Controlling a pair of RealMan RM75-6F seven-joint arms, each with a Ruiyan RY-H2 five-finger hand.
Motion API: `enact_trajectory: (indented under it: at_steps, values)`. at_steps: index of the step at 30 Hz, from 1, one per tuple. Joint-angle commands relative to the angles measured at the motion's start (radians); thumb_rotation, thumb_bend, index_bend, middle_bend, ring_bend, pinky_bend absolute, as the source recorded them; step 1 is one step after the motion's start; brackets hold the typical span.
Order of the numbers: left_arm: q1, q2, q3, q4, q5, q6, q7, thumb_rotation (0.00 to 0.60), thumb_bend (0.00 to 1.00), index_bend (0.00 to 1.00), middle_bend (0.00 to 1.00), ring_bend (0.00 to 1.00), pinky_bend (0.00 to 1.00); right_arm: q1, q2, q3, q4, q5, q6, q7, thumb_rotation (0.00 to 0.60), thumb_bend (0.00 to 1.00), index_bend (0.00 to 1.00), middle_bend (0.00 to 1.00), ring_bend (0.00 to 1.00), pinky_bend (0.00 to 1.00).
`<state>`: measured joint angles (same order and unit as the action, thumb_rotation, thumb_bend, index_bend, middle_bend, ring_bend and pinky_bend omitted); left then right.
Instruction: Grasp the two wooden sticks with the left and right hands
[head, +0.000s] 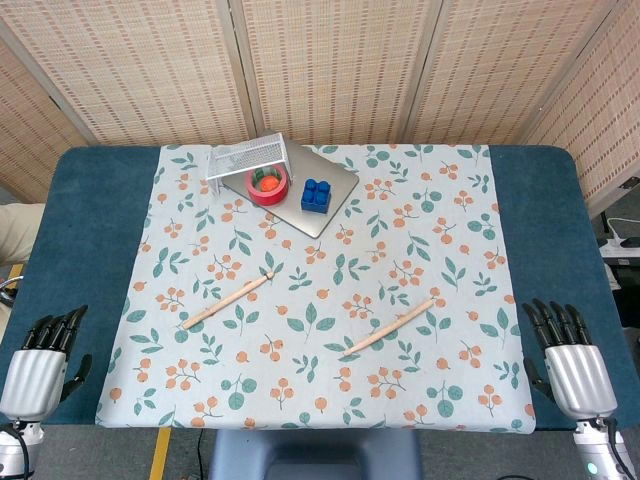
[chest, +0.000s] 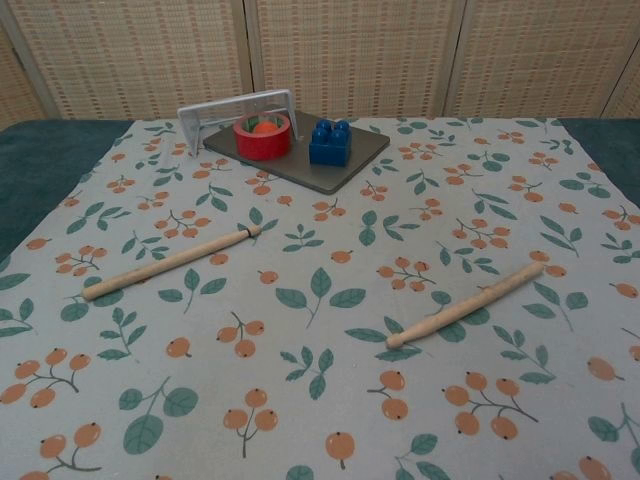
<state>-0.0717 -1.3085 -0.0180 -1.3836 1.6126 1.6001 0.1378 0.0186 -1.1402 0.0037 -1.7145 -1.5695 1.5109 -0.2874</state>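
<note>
Two wooden sticks lie flat on the floral cloth, both slanting up to the right. The left stick (head: 228, 300) (chest: 170, 262) lies left of centre; the right stick (head: 389, 327) (chest: 466, 304) lies right of centre. My left hand (head: 40, 363) hovers at the table's near left corner, fingers extended and apart, holding nothing, well left of the left stick. My right hand (head: 570, 362) hovers at the near right corner, also spread and empty, well right of the right stick. Neither hand shows in the chest view.
At the back of the cloth a grey board (head: 320, 205) (chest: 300, 158) carries a red tape roll (head: 267, 186) (chest: 262, 136) and a blue block (head: 316, 194) (chest: 330, 142). A small white goal frame (head: 249, 158) (chest: 235, 112) stands behind them. The blue table (head: 95, 230) borders the cloth.
</note>
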Motion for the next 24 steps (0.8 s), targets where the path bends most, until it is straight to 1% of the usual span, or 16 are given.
enact_trajectory:
  at_steps: [1, 6, 10, 18, 21, 24]
  values:
    - [-0.002, -0.005, 0.002, 0.001, 0.003, -0.004, 0.005, 0.600, 0.43, 0.02, 0.17, 0.20, 0.20, 0.000, 0.002, 0.001, -0.001, 0.000, 0.002, 0.003, 0.600, 0.33, 0.00, 0.03, 0.00, 0.00]
    - [-0.013, -0.021, 0.004, 0.004, 0.013, -0.016, 0.016, 0.600, 0.43, 0.03, 0.16, 0.20, 0.20, -0.002, 0.004, -0.001, 0.001, -0.001, 0.002, 0.006, 0.600, 0.34, 0.00, 0.03, 0.00, 0.00]
    - [-0.045, -0.058, -0.004, 0.025, 0.022, -0.049, 0.022, 0.600, 0.43, 0.04, 0.16, 0.18, 0.20, -0.005, -0.001, 0.006, 0.007, 0.001, 0.013, 0.007, 0.600, 0.33, 0.00, 0.03, 0.00, 0.00]
    - [-0.157, -0.158, -0.068, 0.089, -0.046, -0.200, 0.056, 0.600, 0.42, 0.08, 0.19, 0.17, 0.19, 0.003, -0.019, 0.009, 0.016, 0.011, -0.005, -0.015, 0.600, 0.33, 0.00, 0.03, 0.00, 0.00]
    - [-0.185, -0.195, -0.082, 0.083, -0.073, -0.241, 0.078, 0.600, 0.42, 0.13, 0.23, 0.17, 0.19, 0.006, -0.027, 0.014, 0.021, 0.022, -0.010, -0.024, 0.600, 0.33, 0.00, 0.03, 0.00, 0.00]
    - [-0.212, -0.240, -0.084, 0.082, -0.084, -0.273, 0.129, 0.600, 0.42, 0.15, 0.26, 0.17, 0.19, 0.008, -0.031, 0.016, 0.024, 0.025, -0.013, -0.029, 0.600, 0.33, 0.00, 0.03, 0.00, 0.00]
